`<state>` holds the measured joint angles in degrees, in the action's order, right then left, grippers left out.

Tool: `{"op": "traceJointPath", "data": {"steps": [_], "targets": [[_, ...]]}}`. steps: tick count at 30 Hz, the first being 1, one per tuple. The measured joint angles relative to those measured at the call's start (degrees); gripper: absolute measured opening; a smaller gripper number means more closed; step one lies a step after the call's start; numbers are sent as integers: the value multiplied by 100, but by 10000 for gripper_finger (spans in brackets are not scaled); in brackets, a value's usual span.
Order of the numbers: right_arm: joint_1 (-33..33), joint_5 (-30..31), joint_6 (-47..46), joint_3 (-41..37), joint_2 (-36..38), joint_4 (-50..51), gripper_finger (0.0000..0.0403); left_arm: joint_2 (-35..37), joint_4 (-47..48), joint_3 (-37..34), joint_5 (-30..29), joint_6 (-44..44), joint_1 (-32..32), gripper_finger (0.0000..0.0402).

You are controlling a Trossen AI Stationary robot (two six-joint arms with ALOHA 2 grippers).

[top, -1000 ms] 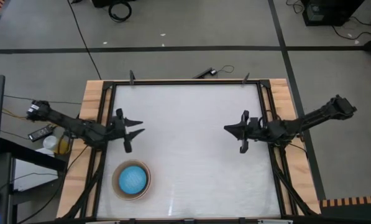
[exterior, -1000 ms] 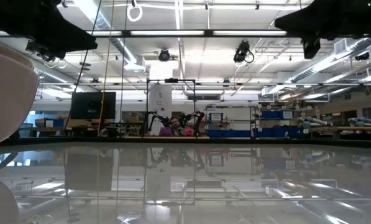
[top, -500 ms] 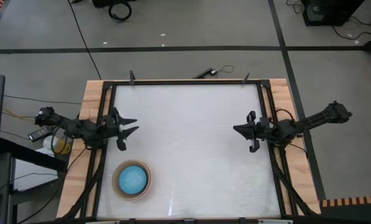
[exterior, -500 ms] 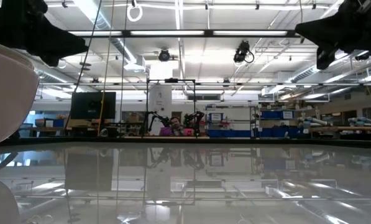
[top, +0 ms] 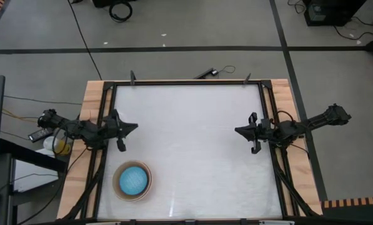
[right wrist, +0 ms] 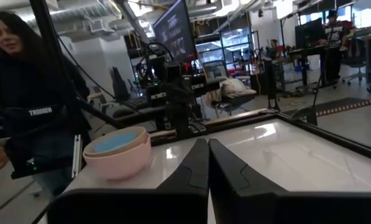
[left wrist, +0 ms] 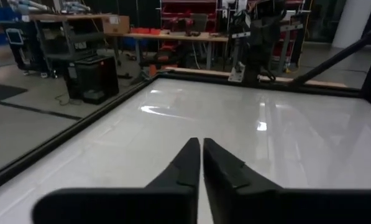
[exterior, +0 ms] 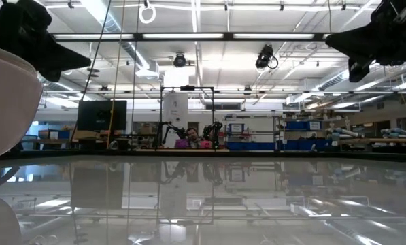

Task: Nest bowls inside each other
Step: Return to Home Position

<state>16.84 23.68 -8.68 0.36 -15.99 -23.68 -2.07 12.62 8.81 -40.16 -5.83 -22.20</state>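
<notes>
Near left corner of counter (top: 192, 125): stack of bowls (top: 132, 180). Blue bowl (top: 133, 180) innermost, salmon-orange bowl (right wrist: 118, 163) outermost, grey-beige bowl (right wrist: 141, 137) showing as rim between them. My left tool (top: 134, 125) hovers at counter's left edge, on far side of stack and apart from it, fingers pressed together, nothing held. My right tool (top: 237, 130) hovers at right edge, well apart from bowls, fingers closed tip to tip, empty. Person (right wrist: 30, 106) in dark top stands beyond counter's left side.

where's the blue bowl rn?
High view: the blue bowl sits innermost in the bowl stack, lower left of the table, apart from the left pincer.
</notes>
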Motion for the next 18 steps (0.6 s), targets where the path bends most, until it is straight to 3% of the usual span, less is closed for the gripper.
{"op": "traceJointPath", "data": {"steps": [8, 14, 18], "targets": [[1, -132, -297, 0, -29, 47, 7, 0, -127, -32, 741, 104, 0, 6], [18, -240, -282, -1, -61, 20, 8, -2, -1544, -753, 1435, 511, 86, 2], [-28, -319, -274, 0, -59, -26, 8, -44, -1746, -832, 1868, 551, 323, 1]]}}
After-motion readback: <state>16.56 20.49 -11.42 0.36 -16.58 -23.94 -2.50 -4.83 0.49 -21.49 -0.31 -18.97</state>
